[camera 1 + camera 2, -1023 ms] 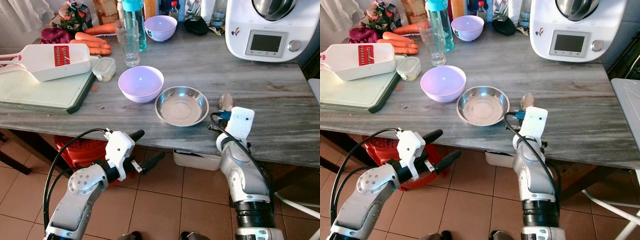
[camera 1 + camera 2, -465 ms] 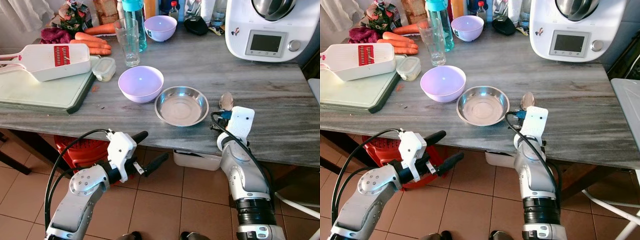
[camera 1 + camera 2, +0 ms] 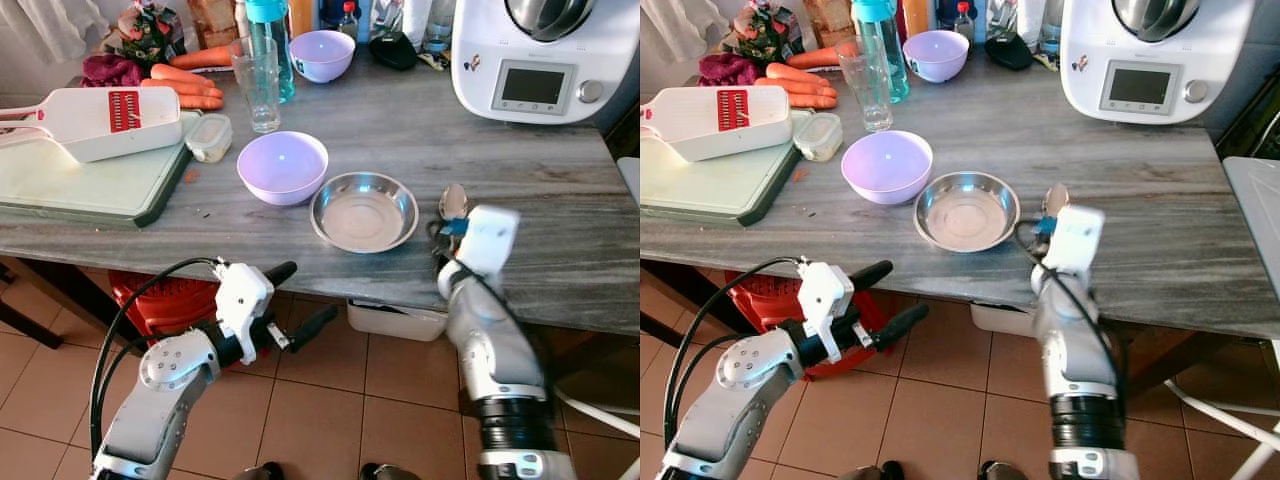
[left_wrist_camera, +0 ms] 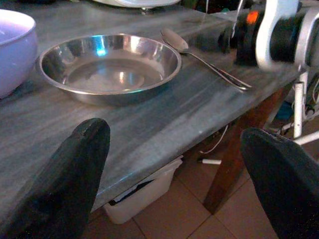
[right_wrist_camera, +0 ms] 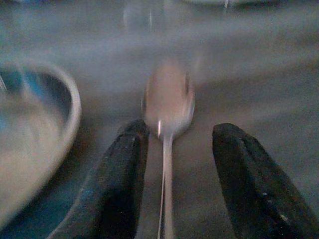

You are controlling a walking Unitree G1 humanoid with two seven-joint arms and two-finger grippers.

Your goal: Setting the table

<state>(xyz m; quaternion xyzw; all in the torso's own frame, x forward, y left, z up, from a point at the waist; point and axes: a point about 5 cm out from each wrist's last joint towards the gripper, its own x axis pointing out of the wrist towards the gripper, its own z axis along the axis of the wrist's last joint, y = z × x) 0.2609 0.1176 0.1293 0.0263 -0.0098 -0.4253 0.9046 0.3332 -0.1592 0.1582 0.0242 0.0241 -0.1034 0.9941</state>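
Right gripper (image 5: 169,164) over a spoon (image 4: 199,57) beside the steel bowl (image 3: 363,210)

The spoon lies flat on the grey table (image 3: 560,200), just right of the steel bowl, its handle between the right gripper's parted fingers, not clamped. The left gripper (image 3: 295,300) is in front of the table edge, fingers apart, holding nothing. A lilac bowl (image 3: 282,166) touches the steel one.

Left hand (image 4: 169,174) open before the table edge (image 4: 164,144) — steel bowl (image 4: 109,67) with spoon (image 4: 199,57) just beside it
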